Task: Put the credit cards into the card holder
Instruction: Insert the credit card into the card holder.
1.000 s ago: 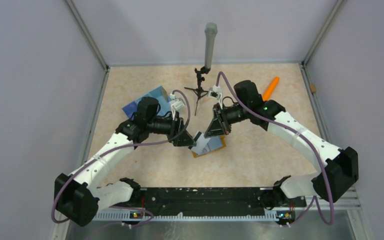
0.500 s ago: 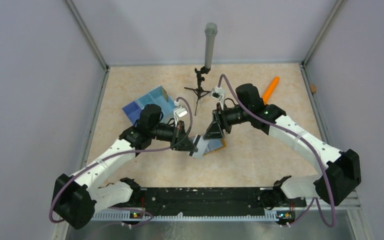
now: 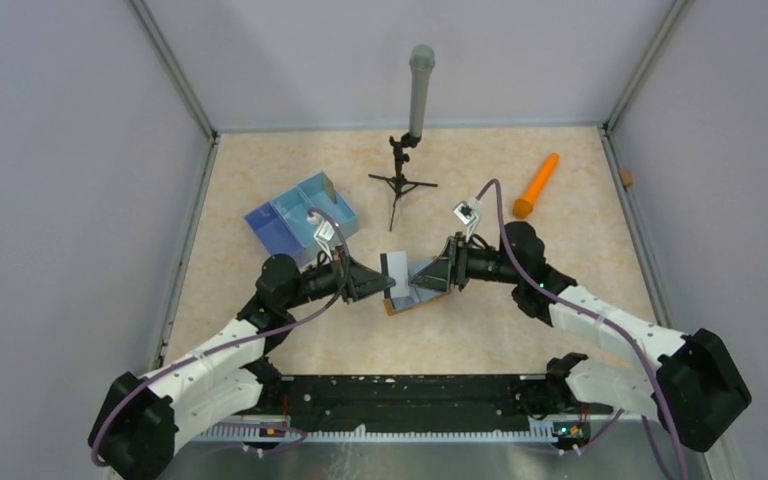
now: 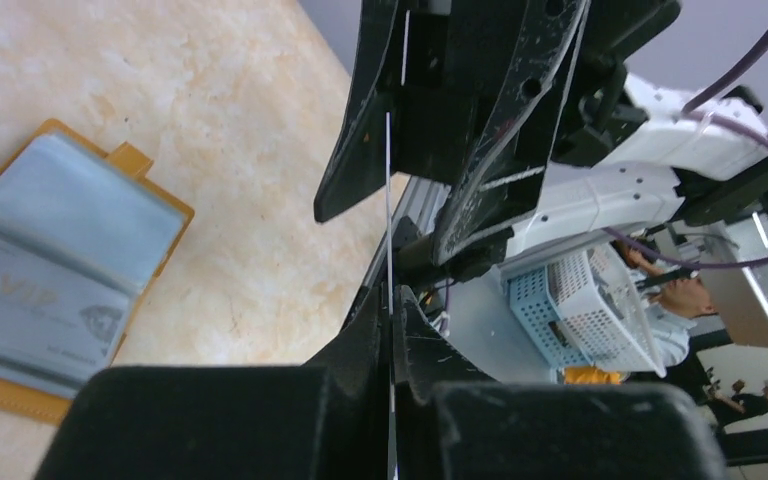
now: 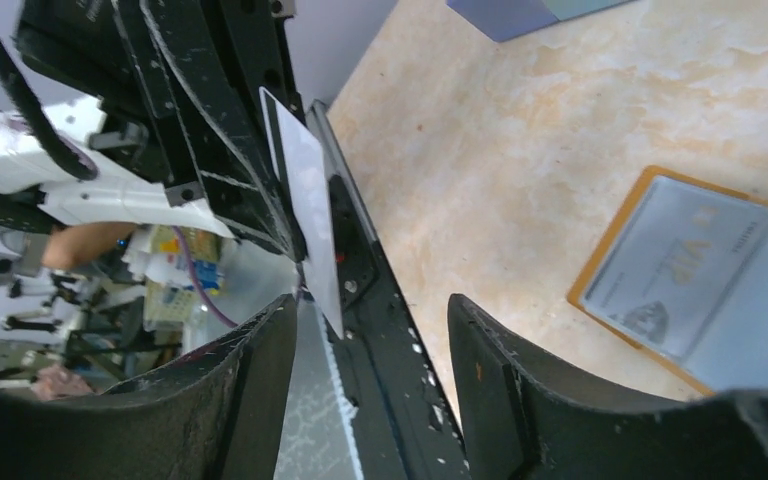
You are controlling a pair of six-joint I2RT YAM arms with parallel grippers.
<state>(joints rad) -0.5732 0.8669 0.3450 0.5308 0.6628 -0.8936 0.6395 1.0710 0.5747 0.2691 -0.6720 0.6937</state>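
Credit card (image 3: 395, 267) now passed over, left pincer (image 3: 387, 287) clamped on it, right pincer (image 3: 430, 279) spread apart.

White arms (image 3: 600, 322), black joints (image 3: 280, 275), purple cables (image 3: 501, 208)

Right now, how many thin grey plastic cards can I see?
2. One thin grey card is pinched in the left gripper; one VIP-printed card sits in a pocket of the open mustard-orange folding wallet. Others may be hidden in pockets.

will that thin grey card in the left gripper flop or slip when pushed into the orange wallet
Probably stiff: the thin pale grey card stands straight in the shut left gripper. Its smooth-looking face may slip under a push.
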